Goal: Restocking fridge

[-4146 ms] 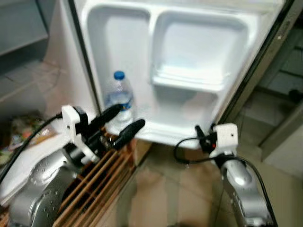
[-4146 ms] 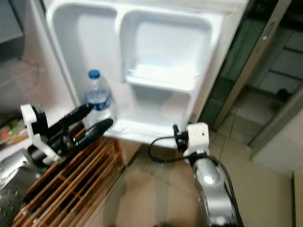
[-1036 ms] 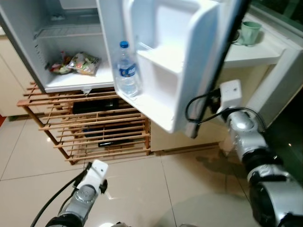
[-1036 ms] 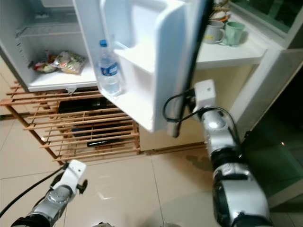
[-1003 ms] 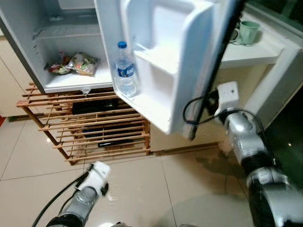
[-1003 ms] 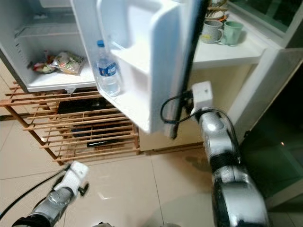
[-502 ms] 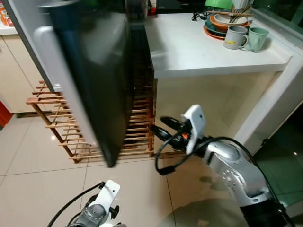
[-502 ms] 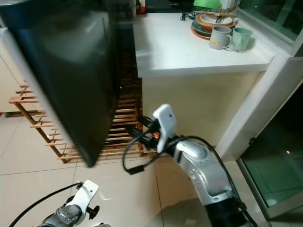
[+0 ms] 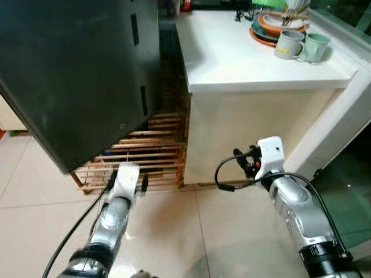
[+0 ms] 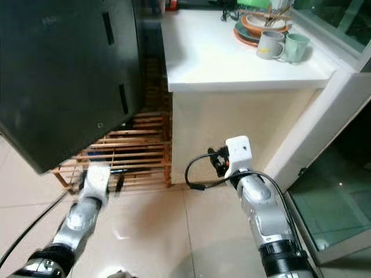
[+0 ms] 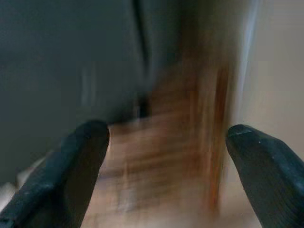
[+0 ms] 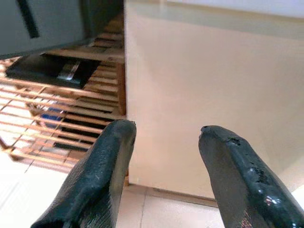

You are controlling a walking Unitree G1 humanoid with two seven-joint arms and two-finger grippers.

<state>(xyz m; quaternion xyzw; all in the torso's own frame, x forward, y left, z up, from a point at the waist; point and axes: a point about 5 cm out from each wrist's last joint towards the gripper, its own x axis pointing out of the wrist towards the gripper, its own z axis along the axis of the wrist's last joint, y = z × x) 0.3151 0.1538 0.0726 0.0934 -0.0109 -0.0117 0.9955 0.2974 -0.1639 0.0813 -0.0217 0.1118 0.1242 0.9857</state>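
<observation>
The fridge (image 9: 75, 75) stands with its dark door partly open at 10 o'clock in the head views, over a wooden rack (image 9: 151, 159). The left gripper (image 11: 166, 156), fingers spread and holding nothing, is low in front of the rack. The right gripper (image 12: 164, 156), fingers also spread and holding nothing, faces the cream counter (image 9: 243, 58) side. Mugs (image 9: 298, 45) and dishes (image 9: 269, 26) sit at 1 o'clock.

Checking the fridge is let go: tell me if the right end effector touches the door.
Apart. In the right eye view the right end effector hangs before the counter, away from the door.
</observation>
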